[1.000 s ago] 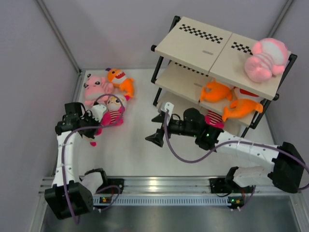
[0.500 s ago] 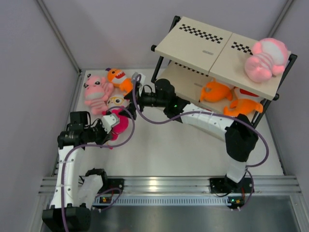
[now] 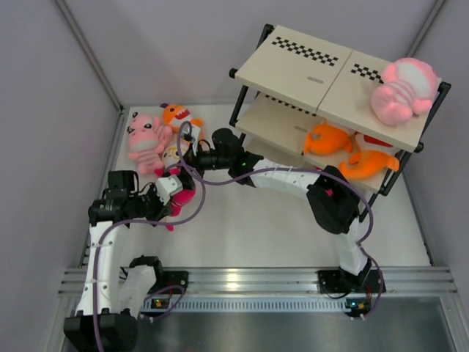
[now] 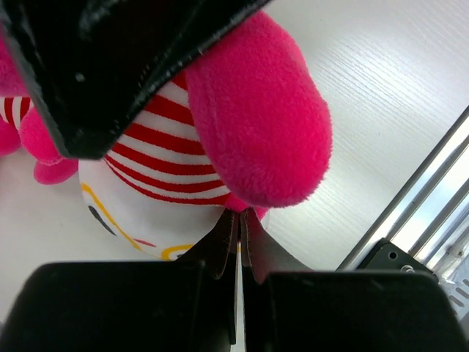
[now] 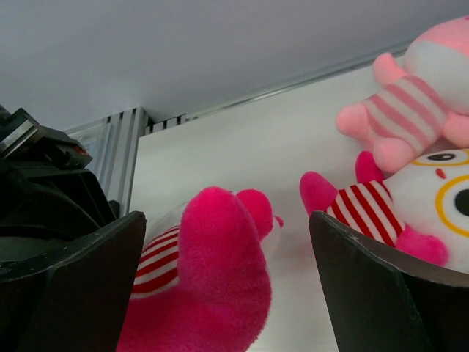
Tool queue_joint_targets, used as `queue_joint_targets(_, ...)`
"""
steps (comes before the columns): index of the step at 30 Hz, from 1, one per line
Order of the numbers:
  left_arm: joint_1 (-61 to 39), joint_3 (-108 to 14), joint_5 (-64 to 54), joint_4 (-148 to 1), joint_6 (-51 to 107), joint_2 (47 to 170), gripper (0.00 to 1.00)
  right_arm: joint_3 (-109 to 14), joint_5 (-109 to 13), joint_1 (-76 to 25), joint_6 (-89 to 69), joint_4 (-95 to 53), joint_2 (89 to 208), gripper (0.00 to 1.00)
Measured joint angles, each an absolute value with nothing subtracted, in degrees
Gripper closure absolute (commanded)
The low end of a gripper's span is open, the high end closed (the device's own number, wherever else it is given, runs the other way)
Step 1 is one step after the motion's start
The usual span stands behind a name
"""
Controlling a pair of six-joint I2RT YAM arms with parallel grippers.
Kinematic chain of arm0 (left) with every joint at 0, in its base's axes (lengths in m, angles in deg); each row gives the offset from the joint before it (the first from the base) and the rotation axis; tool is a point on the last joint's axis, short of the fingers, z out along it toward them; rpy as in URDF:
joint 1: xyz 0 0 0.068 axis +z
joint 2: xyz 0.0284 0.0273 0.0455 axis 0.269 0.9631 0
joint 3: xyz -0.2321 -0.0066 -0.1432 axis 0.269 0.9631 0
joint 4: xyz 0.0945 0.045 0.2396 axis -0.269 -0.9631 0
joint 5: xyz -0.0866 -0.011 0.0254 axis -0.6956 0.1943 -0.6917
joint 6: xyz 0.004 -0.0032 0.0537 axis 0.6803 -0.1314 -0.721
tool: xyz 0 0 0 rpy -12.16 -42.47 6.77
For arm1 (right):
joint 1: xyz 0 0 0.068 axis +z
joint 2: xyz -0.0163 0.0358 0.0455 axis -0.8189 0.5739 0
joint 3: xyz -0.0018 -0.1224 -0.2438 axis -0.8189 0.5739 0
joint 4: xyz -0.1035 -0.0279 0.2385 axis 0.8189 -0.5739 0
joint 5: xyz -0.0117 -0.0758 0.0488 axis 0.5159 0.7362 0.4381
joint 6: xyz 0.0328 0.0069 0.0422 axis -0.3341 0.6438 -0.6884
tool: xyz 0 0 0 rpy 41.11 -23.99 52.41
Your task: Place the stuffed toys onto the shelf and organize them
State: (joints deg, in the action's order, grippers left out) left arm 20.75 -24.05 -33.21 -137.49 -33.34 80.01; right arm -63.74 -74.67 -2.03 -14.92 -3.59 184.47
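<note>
1. My left claw is squeezed completely shut, tips pressed together. It seems to have only a thin fold of the magenta toy, whose striped belly bulges just past the tips.
2. My right claw is spread as wide as it goes and holds nothing, with one jaw on either side of that same toy. It reads like a hand-over to me.
3. The toy is nowhere near the shelf. It sits between my two claws at the left of the worktop, close to the plushes waiting there.
4. First worry is that pinch. With so little fabric caught, a nudge from the right claw could pull the toy free before I have it.
5. Second worry is closing too far in, because the right jaws could clamp onto my own left fingers.
6. Third worry is the second magenta toy, which lies on the worktop beyond my right jaw with the pink striped animal behind it. Moving carelessly could drag a neighbour along.
7. Fourth worry is the purple cable, which loops past both claws and could snag or sweep the orange fish when I pull away.
8. The toy is soft and floppy, so a grip on one limb would let it swing and catch a shelf board going in.
</note>
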Motion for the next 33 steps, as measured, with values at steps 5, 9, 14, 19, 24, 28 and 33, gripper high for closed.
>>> queue_joint_targets(5,20.8,-23.6,-33.3,-137.6,-33.3,80.0,1.0,-62.6,-75.3,-0.7,-13.9,-3.5,184.5,0.93)
queue_joint_targets(9,20.8,-23.6,-31.8,-138.0,-32.4,80.4,0.55,-50.6,-69.0,0.3,-13.7,-0.7,178.3,1.0)
queue_joint_targets(14,20.8,-23.6,-27.9,-137.9,-30.3,81.4,0.42,-31.2,-47.2,3.0,-13.7,-0.1,163.8,1.0)
queue_joint_targets(19,20.8,-23.6,-25.0,-137.9,-29.0,81.5,0.4,-17.6,-21.5,6.0,-15.9,4.0,149.3,1.0)
queue_joint_targets(24,20.8,-23.6,-23.6,-137.9,-28.6,81.5,0.41,-8.8,3.0,5.8,-16.8,12.2,142.2,1.0)
queue_joint_targets(28,20.8,-23.6,-22.8,-137.9,-28.6,81.3,0.41,-2.0,14.7,5.9,-10.9,30.8,143.2,1.0)
queue_joint_targets(33,20.8,-23.6,-22.3,-137.9,-28.6,81.3,0.41,-1.2,22.8,5.9,3.6,46.2,153.9,1.0)
